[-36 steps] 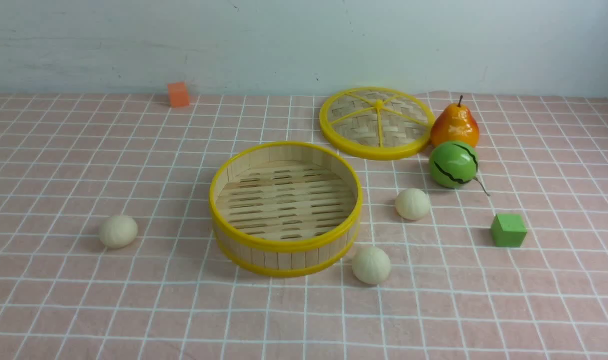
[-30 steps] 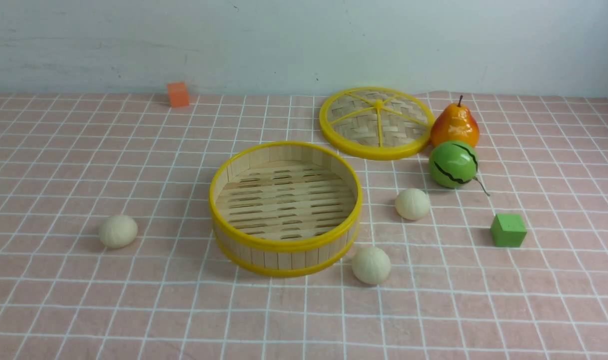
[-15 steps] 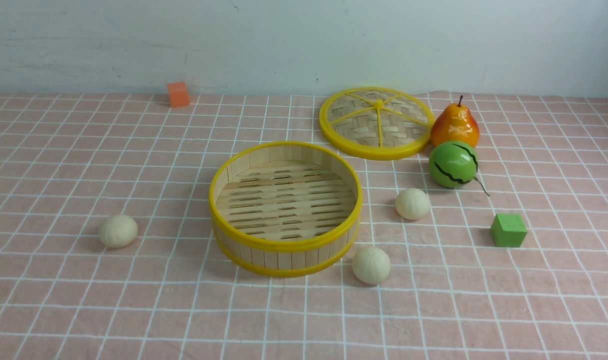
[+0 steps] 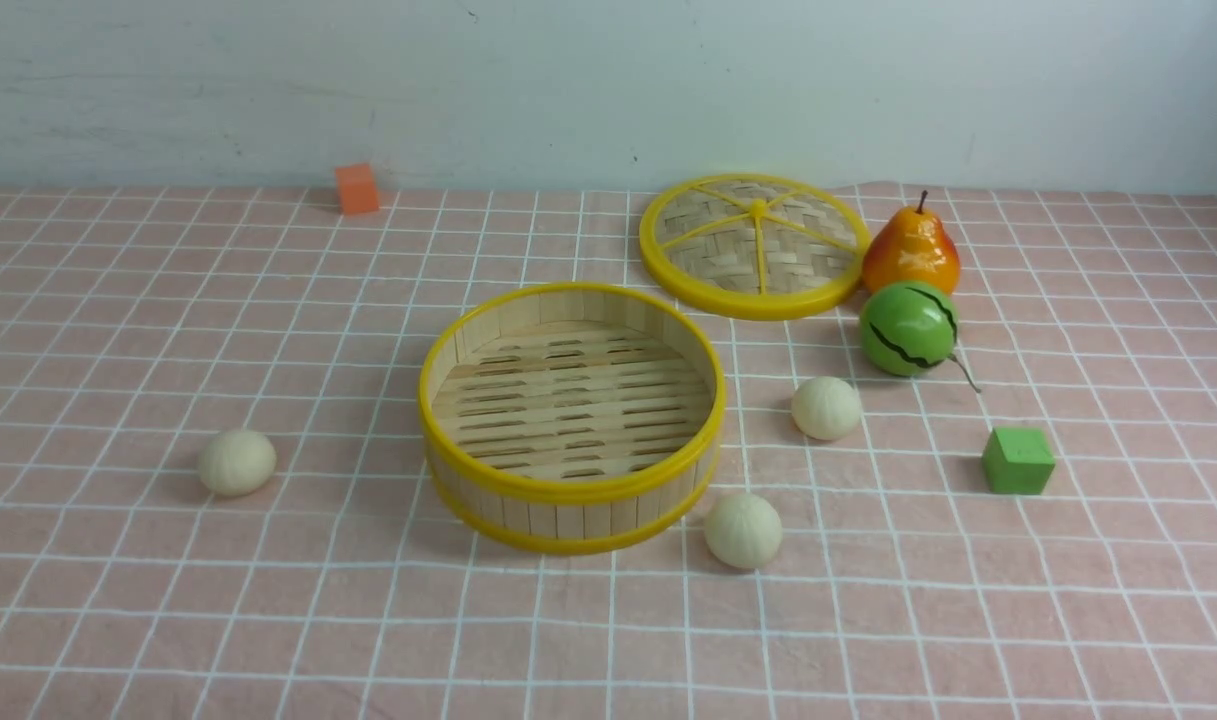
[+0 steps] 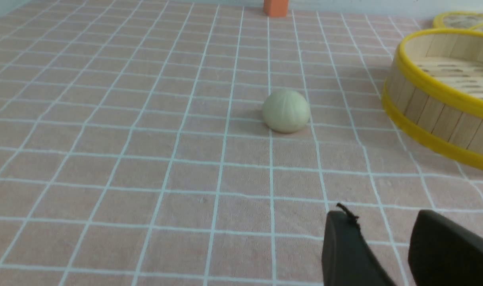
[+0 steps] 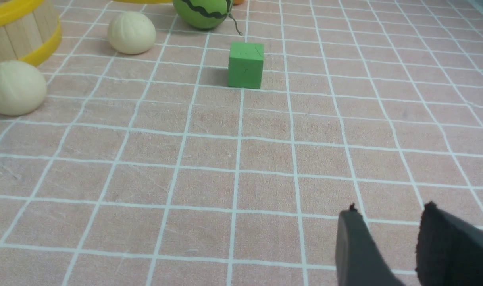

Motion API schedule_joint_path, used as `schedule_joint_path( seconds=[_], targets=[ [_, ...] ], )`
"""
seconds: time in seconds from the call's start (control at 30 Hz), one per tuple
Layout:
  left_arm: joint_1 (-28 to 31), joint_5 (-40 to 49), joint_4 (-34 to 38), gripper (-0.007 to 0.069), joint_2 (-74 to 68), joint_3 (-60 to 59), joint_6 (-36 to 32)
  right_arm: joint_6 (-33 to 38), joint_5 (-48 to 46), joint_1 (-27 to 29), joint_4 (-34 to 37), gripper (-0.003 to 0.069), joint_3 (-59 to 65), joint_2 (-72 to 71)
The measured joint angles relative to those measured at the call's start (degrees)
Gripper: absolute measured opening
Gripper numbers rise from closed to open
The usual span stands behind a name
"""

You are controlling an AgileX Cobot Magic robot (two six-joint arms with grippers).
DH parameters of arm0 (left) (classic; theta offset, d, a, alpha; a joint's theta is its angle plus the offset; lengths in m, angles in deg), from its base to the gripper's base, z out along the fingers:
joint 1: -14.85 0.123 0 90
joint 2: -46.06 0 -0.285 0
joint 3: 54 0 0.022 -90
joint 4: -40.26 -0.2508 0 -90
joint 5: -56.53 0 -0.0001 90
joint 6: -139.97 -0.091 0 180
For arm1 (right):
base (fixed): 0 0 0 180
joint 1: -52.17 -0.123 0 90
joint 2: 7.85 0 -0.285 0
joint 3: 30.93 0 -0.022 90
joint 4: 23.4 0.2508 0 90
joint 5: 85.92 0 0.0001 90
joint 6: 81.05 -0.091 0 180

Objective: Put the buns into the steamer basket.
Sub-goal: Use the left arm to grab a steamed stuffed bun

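Nothing done yet: steamer basket [image 4: 572,490] at frame centre, empty. All three buns on bench [image 4: 168,620]: left bun [image 4: 236,462] at middle left, near bun [image 4: 743,530] just beside basket's lower right, far bun [image 4: 826,407] right of centre. Left pincer [image 5: 384,216] and right pincer [image 6: 390,210] parted, holding nothing.

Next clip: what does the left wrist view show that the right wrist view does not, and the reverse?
Left wrist only: the lone bun, the orange cube, the left gripper, open and empty. Right wrist only: the nearer bun, the farther bun, the green cube, the green melon ball, the right gripper, also open and empty. Both: the steamer basket and the pink checked cloth.
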Motion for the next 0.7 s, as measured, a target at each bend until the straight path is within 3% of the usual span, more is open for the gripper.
schedule_joint_path(
  seconds=[0.43, 0.6, 0.7],
  targets=[
    [0.0, -14.7, 0.0, 0.0238, 0.0, 0.0, 0.0, -0.27, 19.95, 0.0, -0.15, 0.0239, 0.61, 0.0],
    [0.0, -28.84, 0.0, 0.0238, 0.0, 0.0, 0.67, -7.91, 31.94, 0.0, 1.17, 0.0239, 0.61, 0.0],
    [0.0, -39.05, 1.6, 0.0235, 0.0, 0.0, 4.86, -14.68, 37.92, 0.0, 2.01, 0.0239, 0.61, 0.0]
  ],
)
